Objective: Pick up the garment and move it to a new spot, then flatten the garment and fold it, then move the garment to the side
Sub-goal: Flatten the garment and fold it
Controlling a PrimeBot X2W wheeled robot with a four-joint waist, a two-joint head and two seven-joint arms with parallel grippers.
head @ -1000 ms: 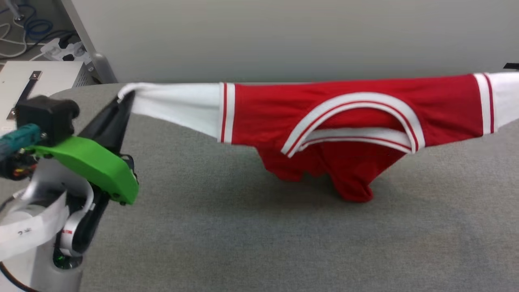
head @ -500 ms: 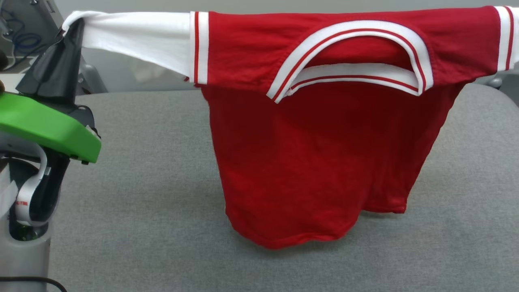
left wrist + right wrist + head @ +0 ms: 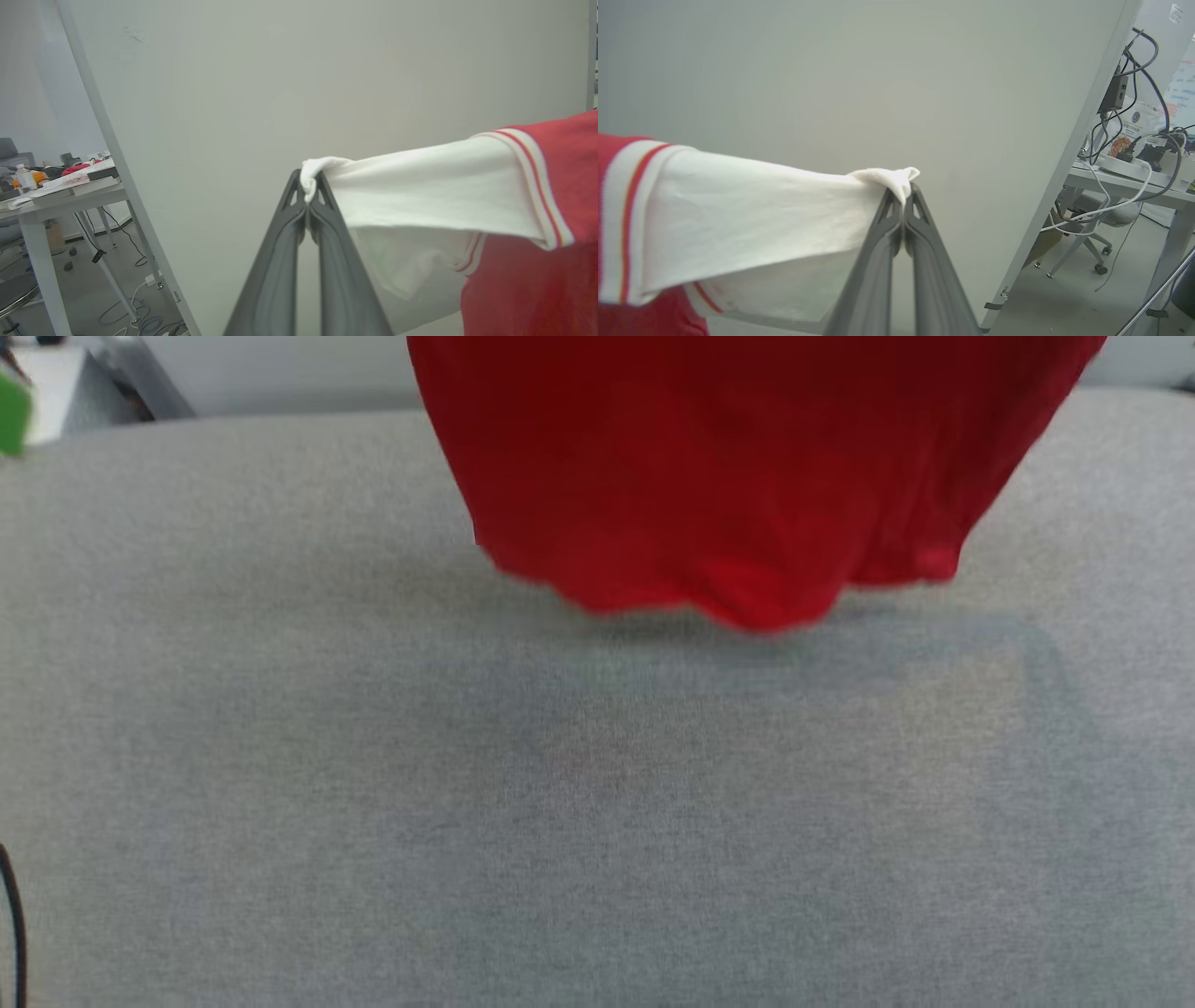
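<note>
Clearly, garment [image 3: 728, 476] hangs over grey table [image 3: 597, 803], wall [image 3: 280, 373] behind.

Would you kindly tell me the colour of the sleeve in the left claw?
The sleeve is white, with red-and-white striped trim, best seen in the left wrist view.

Suspended garment [image 3: 728, 476]: red body hanging, white sleeves with red-and-white striped trim stretched taut sideways, hem apparently just clear of the table [image 3: 560, 803] near its far edge.
</note>
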